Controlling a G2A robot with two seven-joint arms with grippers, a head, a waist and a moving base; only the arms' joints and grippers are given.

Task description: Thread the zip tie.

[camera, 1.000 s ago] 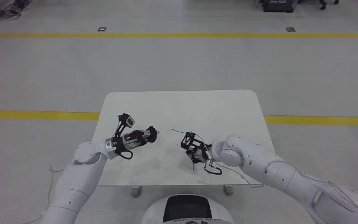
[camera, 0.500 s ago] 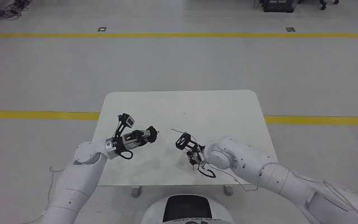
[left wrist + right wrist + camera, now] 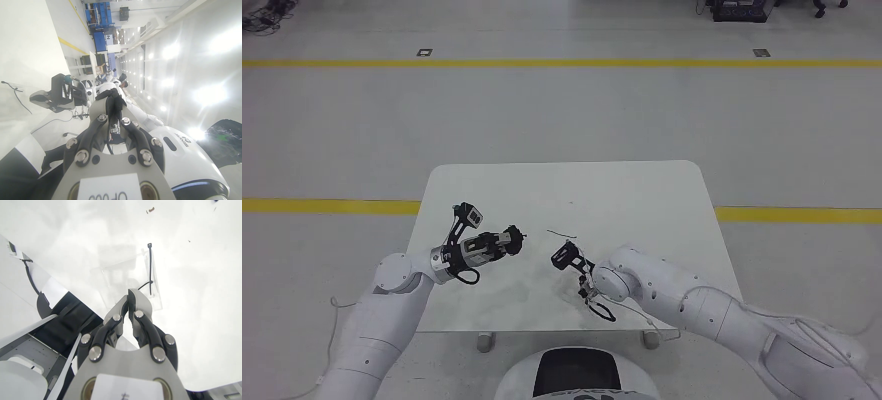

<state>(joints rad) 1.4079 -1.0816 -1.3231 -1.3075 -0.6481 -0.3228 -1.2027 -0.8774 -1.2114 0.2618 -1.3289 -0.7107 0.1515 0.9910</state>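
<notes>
A thin black zip tie (image 3: 150,266) lies along the edge of a small clear stand (image 3: 122,275) on the white table (image 3: 642,190), its loose tail slanting off toward my right gripper (image 3: 129,293). That gripper is shut, with its tips beside the end of the tail and nothing visibly pinched. From above, the zip tie (image 3: 560,233) lies just beyond my right gripper (image 3: 558,256). My left gripper (image 3: 519,238) hangs a short way to the left, above the table. In its own view the left gripper (image 3: 112,95) is shut, and a thin black strap runs down between its fingers.
The table's far half and right side are bare. A small brown speck (image 3: 150,209) lies on the tabletop well beyond the stand. The table's near edge runs close under both arms.
My right gripper has moved left toward the zip tie's tail, staying shut. The left arm and the zip tie have kept still.
</notes>
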